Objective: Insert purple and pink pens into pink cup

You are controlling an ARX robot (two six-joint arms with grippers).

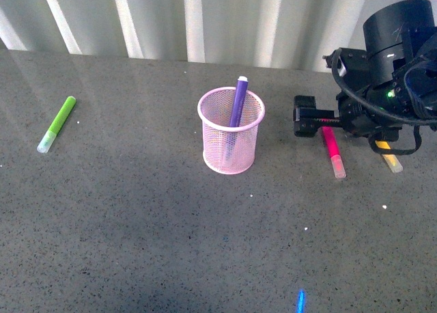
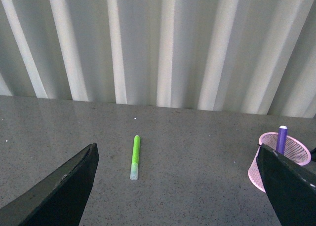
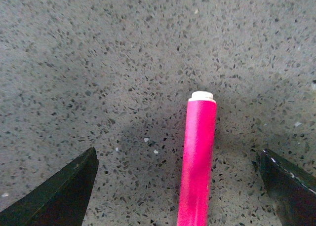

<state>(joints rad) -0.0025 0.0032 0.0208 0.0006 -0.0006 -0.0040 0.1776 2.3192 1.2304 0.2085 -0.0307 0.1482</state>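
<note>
The pink cup (image 1: 231, 130) stands upright mid-table, and the purple pen (image 1: 237, 102) leans inside it, its top above the rim. The pink pen (image 1: 332, 148) lies flat on the table to the cup's right, pale cap toward me. My right gripper (image 1: 305, 115) hovers low over the pink pen's far end, open. In the right wrist view the pink pen (image 3: 196, 159) lies between the spread fingers, touching neither. My left gripper (image 2: 177, 186) is open and empty; its view shows the pink cup (image 2: 277, 160) with the purple pen (image 2: 282, 138) beside one finger.
A lime-green marker (image 1: 57, 124) lies at the far left of the table, seen too in the left wrist view (image 2: 135, 156). A yellow marker (image 1: 390, 158) lies just right of the pink pen, partly under my right arm. A corrugated wall (image 1: 205, 19) backs the table.
</note>
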